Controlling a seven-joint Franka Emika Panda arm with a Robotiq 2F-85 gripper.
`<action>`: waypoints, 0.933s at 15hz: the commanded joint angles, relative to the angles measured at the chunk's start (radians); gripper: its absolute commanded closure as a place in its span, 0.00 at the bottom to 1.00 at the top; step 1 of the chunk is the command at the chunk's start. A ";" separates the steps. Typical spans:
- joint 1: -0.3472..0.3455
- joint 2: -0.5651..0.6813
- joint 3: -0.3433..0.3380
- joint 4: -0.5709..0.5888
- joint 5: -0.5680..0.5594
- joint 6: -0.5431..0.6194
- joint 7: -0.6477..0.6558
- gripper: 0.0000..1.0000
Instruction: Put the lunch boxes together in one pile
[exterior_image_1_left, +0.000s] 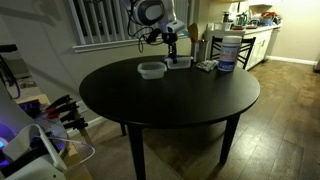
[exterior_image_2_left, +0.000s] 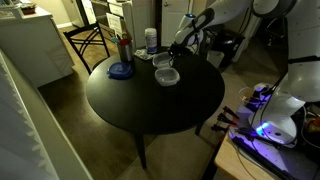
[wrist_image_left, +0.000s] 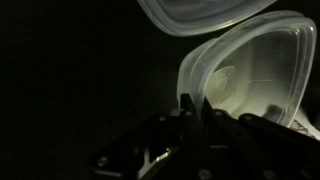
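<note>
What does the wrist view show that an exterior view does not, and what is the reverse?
Only the wrist view: the fingers shut on the rim of a clear lunch box, seen from close. Only an exterior view: the whole round table, the white tub with its blue label, and the arm above. Both: that lunch box and a second lunch box beside it.

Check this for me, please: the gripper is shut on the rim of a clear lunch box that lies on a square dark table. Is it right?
Not fully. The table is round, not square; both exterior views show it. The rest holds: in the wrist view the gripper is shut on the rim of a clear lunch box.
</note>
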 joint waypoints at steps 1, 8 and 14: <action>0.050 -0.133 -0.012 -0.177 -0.009 0.144 -0.029 0.98; 0.066 -0.231 0.080 -0.368 0.027 0.211 -0.128 0.98; 0.070 -0.283 0.124 -0.457 0.031 0.163 -0.186 0.98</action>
